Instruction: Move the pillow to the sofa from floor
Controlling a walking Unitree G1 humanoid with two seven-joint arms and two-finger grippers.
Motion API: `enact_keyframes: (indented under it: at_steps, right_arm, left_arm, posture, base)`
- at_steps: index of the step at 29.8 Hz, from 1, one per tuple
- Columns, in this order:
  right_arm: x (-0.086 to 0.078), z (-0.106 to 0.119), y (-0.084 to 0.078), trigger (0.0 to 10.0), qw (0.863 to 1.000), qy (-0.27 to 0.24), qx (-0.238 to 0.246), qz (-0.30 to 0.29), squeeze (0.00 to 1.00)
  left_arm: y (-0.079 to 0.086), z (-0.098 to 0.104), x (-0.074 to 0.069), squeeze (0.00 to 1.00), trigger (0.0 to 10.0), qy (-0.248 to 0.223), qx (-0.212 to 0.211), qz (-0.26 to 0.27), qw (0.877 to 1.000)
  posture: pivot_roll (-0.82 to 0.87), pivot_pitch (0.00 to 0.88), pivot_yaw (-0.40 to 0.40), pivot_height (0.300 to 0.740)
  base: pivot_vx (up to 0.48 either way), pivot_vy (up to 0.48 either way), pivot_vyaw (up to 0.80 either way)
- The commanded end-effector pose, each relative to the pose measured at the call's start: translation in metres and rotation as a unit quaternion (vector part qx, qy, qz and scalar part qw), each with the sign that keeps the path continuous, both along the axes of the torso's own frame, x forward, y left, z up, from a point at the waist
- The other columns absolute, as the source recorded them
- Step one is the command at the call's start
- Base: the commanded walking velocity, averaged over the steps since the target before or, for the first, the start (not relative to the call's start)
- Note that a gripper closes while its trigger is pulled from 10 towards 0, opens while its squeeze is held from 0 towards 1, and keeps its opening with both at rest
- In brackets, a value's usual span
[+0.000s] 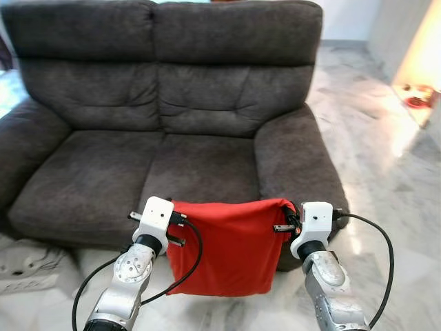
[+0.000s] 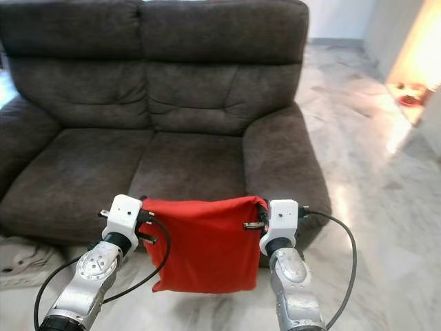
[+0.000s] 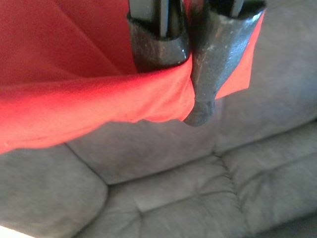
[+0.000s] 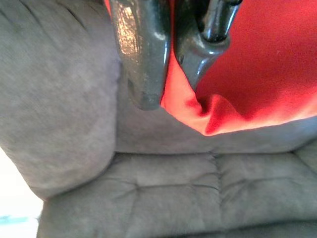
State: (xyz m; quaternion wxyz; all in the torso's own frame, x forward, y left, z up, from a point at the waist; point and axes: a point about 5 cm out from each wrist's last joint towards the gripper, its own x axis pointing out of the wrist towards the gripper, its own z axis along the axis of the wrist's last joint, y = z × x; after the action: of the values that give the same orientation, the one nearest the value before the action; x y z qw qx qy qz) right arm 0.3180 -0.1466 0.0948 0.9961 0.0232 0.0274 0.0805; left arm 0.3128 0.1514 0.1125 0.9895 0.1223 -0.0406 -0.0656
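Red pillow (image 1: 227, 248): hangs before grey sofa (image 1: 172, 103), top corners pinched by left gripper (image 3: 185, 64) and right gripper (image 4: 168, 59), above marble floor (image 1: 386, 179).

One red pillow (image 1: 231, 248); one grey two-seat sofa (image 1: 172, 131); two claws: left claw (image 1: 180, 229), right claw (image 1: 286, 221).
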Motion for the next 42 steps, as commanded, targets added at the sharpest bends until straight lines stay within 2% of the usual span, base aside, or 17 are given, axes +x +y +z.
enact_keyframes:
  at_steps: [1, 8, 12, 15, 19, 22, 26, 29, 33, 38, 42]
  right_arm:
    - [0.006, 0.038, 0.002, 10.0, 0.995, -0.095, 0.020, 0.004, 0.00]
    - [0.016, 0.084, 0.000, 10.0, 0.983, -0.182, 0.036, 0.005, 0.00]
    - [0.018, 0.094, 0.000, 10.0, 0.980, -0.198, 0.033, 0.004, 0.00]
    - [0.020, 0.117, 0.001, 10.0, 0.971, -0.237, 0.039, 0.009, 0.00]
    - [0.020, 0.122, 0.001, 10.0, 0.969, -0.245, 0.039, 0.012, 0.00]
    - [0.025, 0.132, 0.003, 10.0, 0.965, -0.260, 0.033, 0.021, 0.00]
    - [0.026, 0.143, 0.005, 10.0, 0.960, -0.278, 0.033, 0.025, 0.00]
    - [0.027, 0.171, 0.008, 10.0, 0.946, -0.321, 0.037, 0.033, 0.00]
    - [0.027, 0.192, 0.011, 10.0, 0.933, -0.356, 0.040, 0.043, 0.00]
    - [0.031, 0.202, 0.011, 10.0, 0.928, -0.367, 0.044, 0.044, 0.00]
    - [0.034, 0.202, 0.012, 10.0, 0.929, -0.365, 0.044, 0.045, 0.00]
  left_arm:
    - [0.004, 0.040, 0.004, 0.00, 10.0, -0.093, 0.020, 0.011, 0.995]
    - [0.021, 0.075, 0.007, 0.00, 10.0, -0.149, 0.027, 0.045, 0.987]
    - [0.024, 0.082, 0.008, 0.00, 10.0, -0.162, 0.033, 0.050, 0.985]
    - [0.030, 0.102, 0.011, 0.00, 10.0, -0.189, 0.041, 0.062, 0.979]
    - [0.033, 0.108, 0.013, 0.00, 10.0, -0.196, 0.044, 0.067, 0.977]
    - [0.038, 0.128, 0.015, 0.00, 10.0, -0.217, 0.059, 0.071, 0.972]
    - [0.040, 0.136, 0.015, 0.00, 10.0, -0.228, 0.060, 0.074, 0.969]
    - [0.045, 0.156, 0.014, 0.00, 10.0, -0.256, 0.065, 0.086, 0.961]
    - [0.048, 0.177, 0.015, 0.00, 10.0, -0.282, 0.068, 0.091, 0.953]
    - [0.049, 0.194, 0.017, 0.00, 10.0, -0.299, 0.078, 0.089, 0.947]
    - [0.050, 0.198, 0.018, 0.00, 10.0, -0.301, 0.084, 0.089, 0.946]
  posture:
    - [0.03, 0.132, 0.036, 0.740]
    - [0.03, 0.121, 0.041, 0.740]
    - [0.03, 0.121, 0.041, 0.740]
    - [0.03, 0.111, 0.045, 0.740]
    - [0.03, 0.112, 0.045, 0.740]
    - [0.04, 0.124, 0.049, 0.740]
    - [0.04, 0.130, 0.053, 0.740]
    - [0.04, 0.131, 0.052, 0.740]
    - [0.04, 0.129, 0.054, 0.740]
    - [0.04, 0.128, 0.057, 0.740]
    - [0.04, 0.128, 0.058, 0.740]
  base:
    - [0.000, 0.000, 0.00]
    - [0.000, 0.000, 0.00]
    - [0.000, 0.000, 0.00]
    - [0.172, 0.000, 0.00]
    - [0.268, 0.000, 0.00]
    - [0.284, 0.000, 0.00]
    - [0.291, 0.000, 0.00]
    - [0.296, 0.000, 0.00]
    - [0.302, 0.000, 0.00]
    - [0.324, 0.000, 0.00]
    - [0.356, 0.000, 0.00]
